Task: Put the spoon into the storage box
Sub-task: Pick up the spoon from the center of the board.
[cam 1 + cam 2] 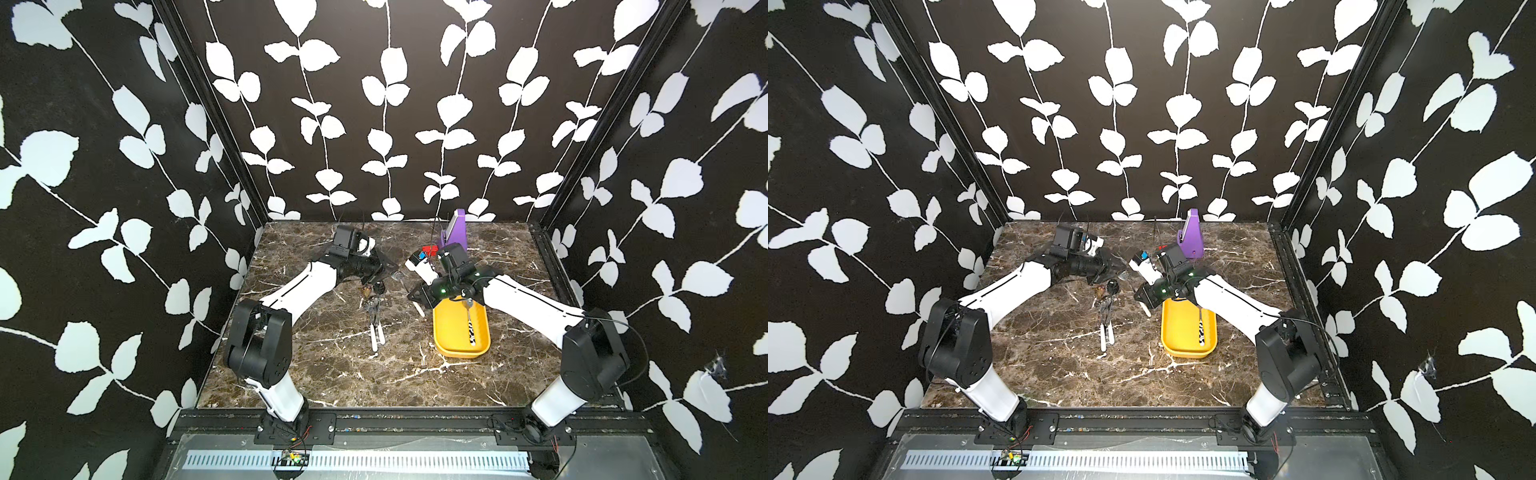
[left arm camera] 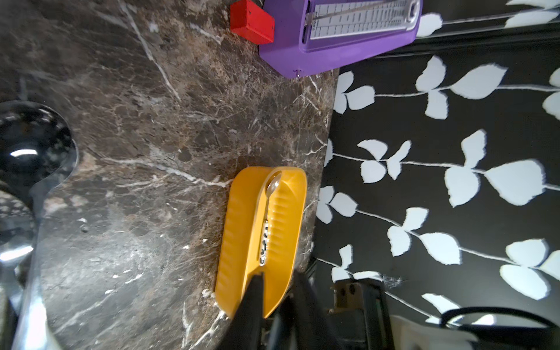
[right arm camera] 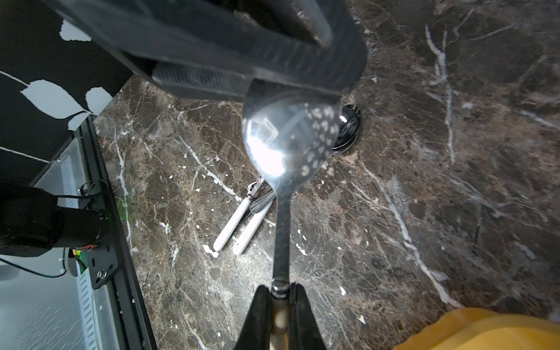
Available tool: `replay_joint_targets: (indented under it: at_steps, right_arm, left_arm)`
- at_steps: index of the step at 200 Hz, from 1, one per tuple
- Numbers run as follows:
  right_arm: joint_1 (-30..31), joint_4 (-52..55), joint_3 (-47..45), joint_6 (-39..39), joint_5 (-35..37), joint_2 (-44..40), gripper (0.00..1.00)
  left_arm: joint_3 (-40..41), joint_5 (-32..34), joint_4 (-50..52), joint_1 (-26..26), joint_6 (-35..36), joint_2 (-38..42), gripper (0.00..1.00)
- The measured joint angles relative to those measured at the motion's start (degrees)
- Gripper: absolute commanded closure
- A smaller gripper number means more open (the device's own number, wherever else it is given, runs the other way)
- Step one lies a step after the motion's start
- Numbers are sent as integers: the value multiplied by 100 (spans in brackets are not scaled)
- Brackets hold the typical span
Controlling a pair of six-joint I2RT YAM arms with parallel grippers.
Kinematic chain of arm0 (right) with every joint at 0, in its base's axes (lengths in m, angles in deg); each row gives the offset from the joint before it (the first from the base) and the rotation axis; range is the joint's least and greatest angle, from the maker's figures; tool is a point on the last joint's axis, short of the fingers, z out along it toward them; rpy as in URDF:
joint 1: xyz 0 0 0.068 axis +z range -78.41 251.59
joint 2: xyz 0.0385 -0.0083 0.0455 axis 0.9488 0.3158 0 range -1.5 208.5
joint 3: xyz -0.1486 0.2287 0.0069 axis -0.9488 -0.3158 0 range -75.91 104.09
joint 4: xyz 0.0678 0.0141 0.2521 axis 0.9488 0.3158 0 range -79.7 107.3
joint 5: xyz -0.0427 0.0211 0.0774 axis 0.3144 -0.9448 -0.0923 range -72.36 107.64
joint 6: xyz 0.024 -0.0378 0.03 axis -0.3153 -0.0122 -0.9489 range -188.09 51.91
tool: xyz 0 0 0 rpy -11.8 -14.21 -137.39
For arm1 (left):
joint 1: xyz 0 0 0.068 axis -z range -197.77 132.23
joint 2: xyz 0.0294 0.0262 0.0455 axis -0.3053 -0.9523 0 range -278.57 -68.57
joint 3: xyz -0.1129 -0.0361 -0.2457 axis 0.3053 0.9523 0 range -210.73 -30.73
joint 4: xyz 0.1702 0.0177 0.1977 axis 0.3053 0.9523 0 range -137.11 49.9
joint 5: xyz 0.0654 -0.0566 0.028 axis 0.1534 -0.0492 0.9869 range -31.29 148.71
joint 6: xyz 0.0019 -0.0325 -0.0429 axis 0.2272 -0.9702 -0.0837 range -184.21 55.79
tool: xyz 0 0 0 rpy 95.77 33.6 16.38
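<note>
Hiding spoon (image 3: 288,142) tip: left arm (image 3: 242,45)

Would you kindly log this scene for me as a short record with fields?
right tool: shut on held spoon, at its neck
left tool: by that spoon's bowl; grip unclear
held spoon: in the air beside the box, not in it
box: yellow, on the table, holds one spotted spoon
utensils: two white-handled, side by side on the table between the arms
back of table: red block by purple stand
</note>
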Motion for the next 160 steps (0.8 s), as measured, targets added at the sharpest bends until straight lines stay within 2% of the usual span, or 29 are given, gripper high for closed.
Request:
replay_joint_targets:
  at_steps: [15,28,42,71,91,112,130,160]
  right_arm:
    - [0,-26,2,-4,-26,68,100]
    - [7,-63,2,-7,-39,140,76]
    - [17,-105,2,-15,52,177,55]
    - [48,-310,-9,22,713,168,31]
    - [142,-673,-105,140,1532,26,18]
    - [518,-944,-188,496,2562,-203,17]
    - [922,-1231,-190,756,3296,-223,19]
    - [1174,-1510,-195,772,3759,-160,24]
  left_arm:
    - [33,-37,-101,0,-109,7,100]
    - [37,-72,-210,0,-210,26,100]
    - [57,28,-223,37,-321,83,100]
    - [96,525,-221,35,-728,129,100]
    - [94,1095,-107,33,-1130,151,100]
    - [-44,1762,398,35,-1449,227,100]
    - [-483,2267,986,35,-1639,234,100]
    - [-1150,2765,1672,33,-1816,245,100]
